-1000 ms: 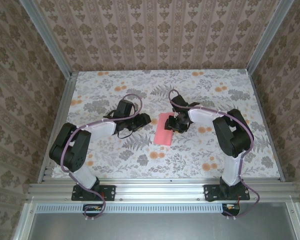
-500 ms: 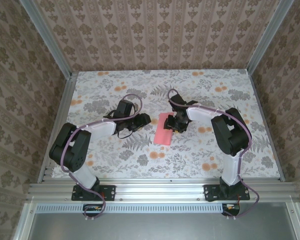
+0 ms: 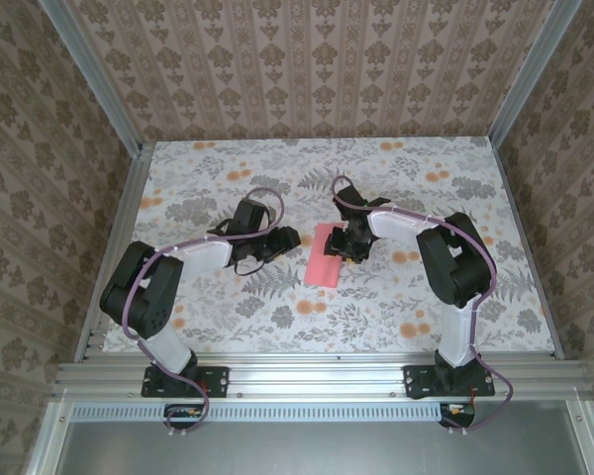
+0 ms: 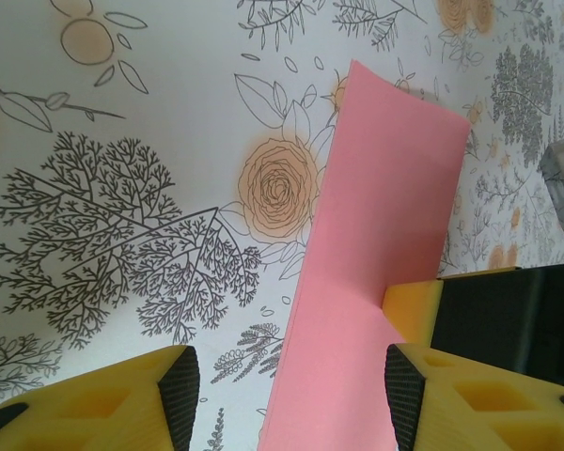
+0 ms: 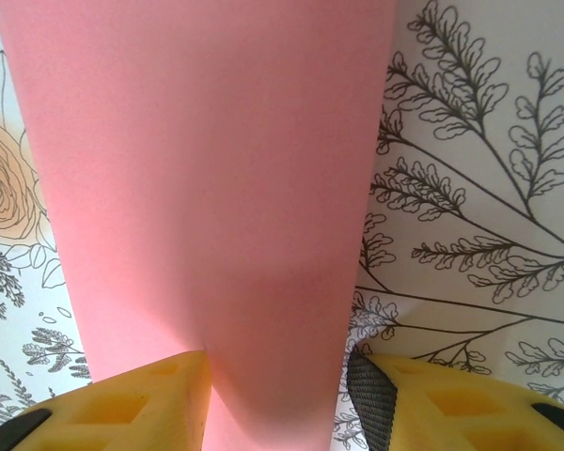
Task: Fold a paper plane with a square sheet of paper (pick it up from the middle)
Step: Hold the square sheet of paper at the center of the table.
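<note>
Sheet of paper [image 3: 326, 261]: pink, a narrow strip lying on the table [image 3: 228, 317] between the arms. Probably light, limp, easily creased; best pinched at mid-length edge. Left gripper [image 4: 287, 376]: wide, empty, alongside. Right gripper [image 5: 277, 390]: astride its right edge, grip unclear.

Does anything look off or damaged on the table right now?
Nothing looks torn or spilled. The paper lies flat as a narrow strip, slightly askew on the table. The right gripper has its open fingers straddling the strip's right edge.
</note>
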Controlling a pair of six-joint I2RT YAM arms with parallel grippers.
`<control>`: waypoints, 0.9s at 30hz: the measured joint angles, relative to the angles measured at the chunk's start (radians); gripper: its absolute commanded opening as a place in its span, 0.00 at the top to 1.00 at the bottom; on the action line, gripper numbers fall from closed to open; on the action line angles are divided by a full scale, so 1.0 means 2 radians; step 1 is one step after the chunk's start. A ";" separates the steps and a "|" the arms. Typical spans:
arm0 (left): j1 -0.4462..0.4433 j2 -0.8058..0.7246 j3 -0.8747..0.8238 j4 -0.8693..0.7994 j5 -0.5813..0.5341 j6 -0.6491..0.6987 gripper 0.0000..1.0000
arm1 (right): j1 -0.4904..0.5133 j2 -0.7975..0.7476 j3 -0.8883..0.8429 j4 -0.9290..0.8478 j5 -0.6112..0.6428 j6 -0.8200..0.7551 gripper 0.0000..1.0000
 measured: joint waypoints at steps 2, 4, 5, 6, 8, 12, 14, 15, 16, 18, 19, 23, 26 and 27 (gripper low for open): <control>-0.001 0.000 0.000 0.000 0.000 0.000 0.43 | 0.000 0.001 0.001 -0.002 0.001 0.001 0.51; -0.001 0.000 0.000 0.000 0.000 0.000 0.43 | 0.000 0.003 0.003 -0.003 0.001 0.003 0.50; -0.001 0.000 0.000 0.000 0.000 0.000 0.43 | 0.000 0.003 0.004 -0.004 0.001 0.004 0.50; -0.001 0.000 0.000 0.000 0.000 0.000 0.43 | 0.000 0.004 0.005 -0.005 0.001 0.005 0.50; -0.001 0.000 0.000 0.000 0.000 0.000 0.43 | 0.000 0.004 0.005 -0.005 0.001 0.006 0.50; -0.001 0.000 0.000 0.000 0.000 0.000 0.43 | 0.001 0.005 0.006 -0.007 0.001 0.006 0.50; -0.001 0.000 0.000 0.000 0.000 0.000 0.43 | 0.001 0.006 0.008 -0.008 0.001 0.006 0.50; -0.001 0.001 0.000 0.000 0.000 0.000 0.43 | 0.001 0.007 0.008 -0.009 0.001 0.006 0.50; -0.001 0.001 0.000 0.000 0.000 0.000 0.43 | 0.001 0.007 0.008 -0.009 0.002 0.006 0.50; -0.003 0.001 0.000 0.001 0.000 0.000 0.43 | 0.001 0.008 0.009 -0.010 0.002 0.006 0.49; -0.004 0.002 0.000 0.002 0.002 0.000 0.44 | 0.001 0.008 0.009 -0.010 0.002 0.006 0.49; -0.007 0.009 0.000 0.003 0.004 0.000 0.44 | 0.001 0.010 0.012 -0.013 0.002 0.005 0.47; -0.009 0.012 0.000 0.004 0.006 0.000 0.44 | 0.002 0.011 0.014 -0.014 0.002 0.005 0.47; -0.009 0.013 0.000 0.004 0.006 0.000 0.44 | 0.002 0.011 0.014 -0.014 0.002 0.005 0.47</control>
